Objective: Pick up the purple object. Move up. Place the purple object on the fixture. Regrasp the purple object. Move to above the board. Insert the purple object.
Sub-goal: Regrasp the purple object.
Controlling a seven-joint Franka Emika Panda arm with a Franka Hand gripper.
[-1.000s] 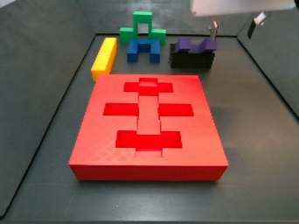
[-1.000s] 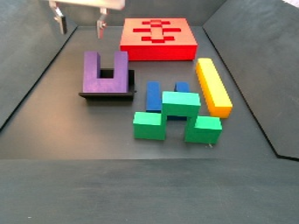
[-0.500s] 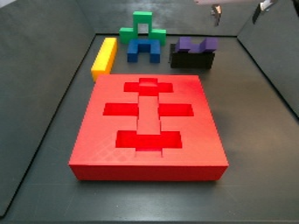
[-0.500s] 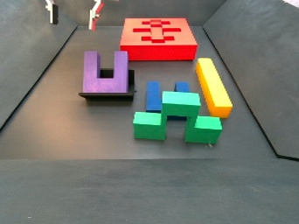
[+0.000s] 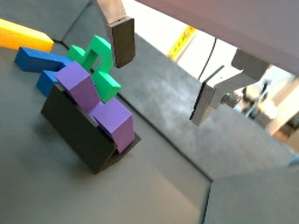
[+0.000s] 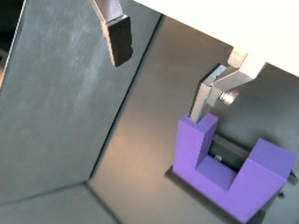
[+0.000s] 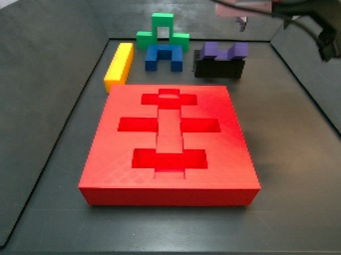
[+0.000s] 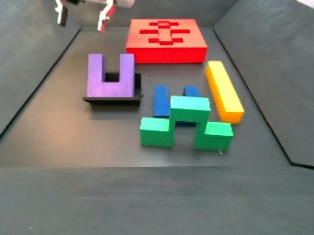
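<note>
Wrist views show the purple object (image 6: 222,171) resting on the fixture (image 5: 79,133), prongs pointing away from it; the gripper (image 6: 163,66) hovers above with fingers (image 6: 118,39) spread apart, empty.

No legible text or markings anywhere.

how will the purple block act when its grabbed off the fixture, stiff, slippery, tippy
The purple block looks like solid matte plastic, so probably stiff and not very slippery. Its flat faces should suit the open hand, which hangs above it. It rests propped on the fixture, so a sideways nudge might shift or tip it. Weight cannot be judged; likely light.
</note>
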